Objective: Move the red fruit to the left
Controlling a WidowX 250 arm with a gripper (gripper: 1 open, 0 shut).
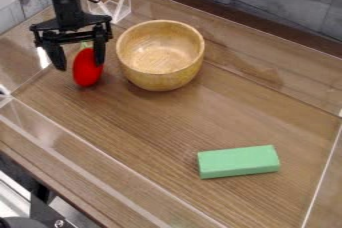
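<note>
The red fruit (86,67) is a small bright red toy resting on the wooden table, just left of the wooden bowl (160,55). Its green top shows between my gripper's fingers. My gripper (74,52) hangs over the fruit with its black fingers spread, one finger (44,54) to the left of the fruit and the other at its upper right. The jaws are open and straddle the fruit's top without closing on it.
A green rectangular block (239,161) lies at the front right of the table. Clear plastic walls (27,42) ring the table on all sides, and the left wall is close to the gripper.
</note>
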